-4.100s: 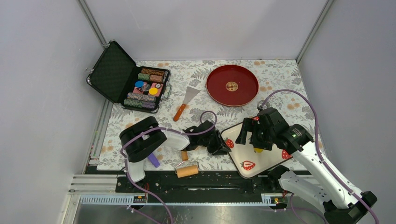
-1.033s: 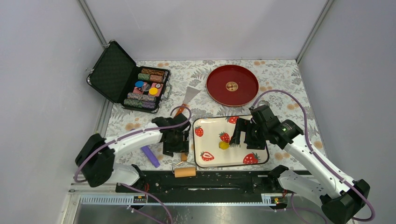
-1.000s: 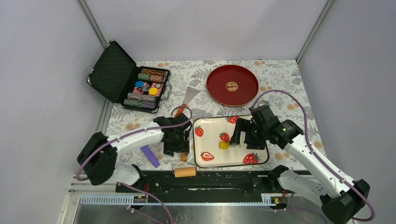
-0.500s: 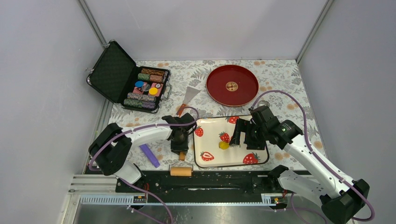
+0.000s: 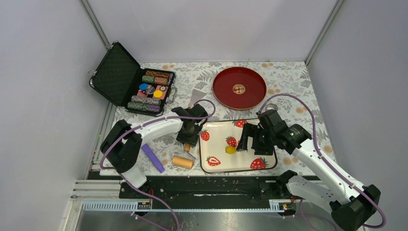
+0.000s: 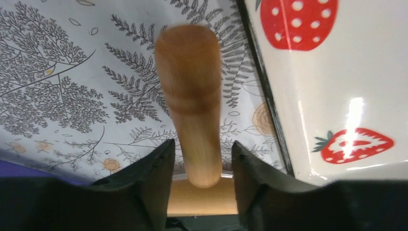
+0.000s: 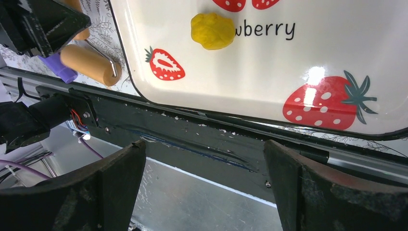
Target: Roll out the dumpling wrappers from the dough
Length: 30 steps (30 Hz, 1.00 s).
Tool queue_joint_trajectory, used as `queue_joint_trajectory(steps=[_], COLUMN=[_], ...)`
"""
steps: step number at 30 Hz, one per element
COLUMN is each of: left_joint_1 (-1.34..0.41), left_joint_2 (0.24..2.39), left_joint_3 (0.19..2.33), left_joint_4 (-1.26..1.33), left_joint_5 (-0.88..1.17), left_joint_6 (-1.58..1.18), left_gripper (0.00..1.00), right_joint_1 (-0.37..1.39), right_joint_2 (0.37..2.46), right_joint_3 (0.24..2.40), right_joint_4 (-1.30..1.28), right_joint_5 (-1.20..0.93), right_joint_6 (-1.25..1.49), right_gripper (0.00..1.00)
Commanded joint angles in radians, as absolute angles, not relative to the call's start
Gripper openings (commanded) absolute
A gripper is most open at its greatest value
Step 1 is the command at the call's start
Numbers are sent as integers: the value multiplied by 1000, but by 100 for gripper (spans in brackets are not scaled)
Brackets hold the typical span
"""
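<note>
A black metal rail [image 5: 207,185] runs along the near edge of a table [image 5: 288,77] covered in a grey fern-and-flower print, boxed in by plain pale grey walls [image 5: 216,29]. Just nearer than the left gripper [image 5: 188,138] lies the roller [image 5: 183,161], a smooth, pale wooden cylinder on a thin wire yoke [image 7: 113,67]. The gripper's black fingers [image 6: 151,178] are parted around the roller's turned wooden handle [image 6: 192,101]. Out to that gripper's left, a matte purple stick [image 5: 152,158] lies flat on the print.

Immediately to the left gripper's right sits a glossy white rectangular tray [image 5: 219,147] with rounded corners, a dark rim and red strawberry prints [image 5: 213,161]. The right gripper [image 5: 252,143] hovers over the tray with its jaws spread wide. The dough [image 5: 230,149], a small, lumpy, bright-yellow blob, rests on the tray just to the left of that gripper.

Beyond the left gripper, a grey metal spatula blade [image 5: 195,95] shows past the arm. Farther back, beyond the right gripper, a round, lacquer-red plate [image 5: 226,96] bears a gold emblem [image 5: 238,88] at its centre. Far to the left of both grippers, a black case [image 5: 115,72] lies open with its textured lid raised, holding rows of coloured poker chips [image 5: 153,90].
</note>
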<state>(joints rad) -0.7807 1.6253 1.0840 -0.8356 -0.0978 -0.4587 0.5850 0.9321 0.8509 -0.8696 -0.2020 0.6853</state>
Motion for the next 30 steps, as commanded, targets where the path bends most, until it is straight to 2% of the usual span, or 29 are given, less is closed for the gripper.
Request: queue_joint_trajectory(steps=[1,3,6,17,19,21,23,26,30], left_joint_1=[-777,-776,-777,-777,-777,-776,-776,-778,-778], left_joint_2=[1663,1663,1646,1649,1650,1647,1638,1615,1535], left_joint_3=[1125,1125,1103,996,986,974,963,956,961], left_joint_4=[-879,-880,-854,-781,-777,-770,-761,-749,-753], left_joint_5=[-140,-133,-113,-108,-114,-117,-114,-109,-145], left_joint_6=[-377,-397,-427,-501,-502,-501,-501,-491,-485], left_gripper=[60,67,70,60,55,42,23,2,0], right_joint_1=[580,580,580,580,579,578,578,578,578], right_joint_2=[921,919,918,921,921,922,927,936,946], right_joint_3=[846,846,847,850,852,854,858,868,885], right_joint_4=[-856,-856,-856,-856,-857,-857,-855,-856,-856], right_joint_5=[-206,-205,-203,-191,-189,-189,-189,-191,-202], right_joint_6=[671,672,671,665,665,667,668,667,670], right_gripper=[100,100,100,99,100,99,100,99,100])
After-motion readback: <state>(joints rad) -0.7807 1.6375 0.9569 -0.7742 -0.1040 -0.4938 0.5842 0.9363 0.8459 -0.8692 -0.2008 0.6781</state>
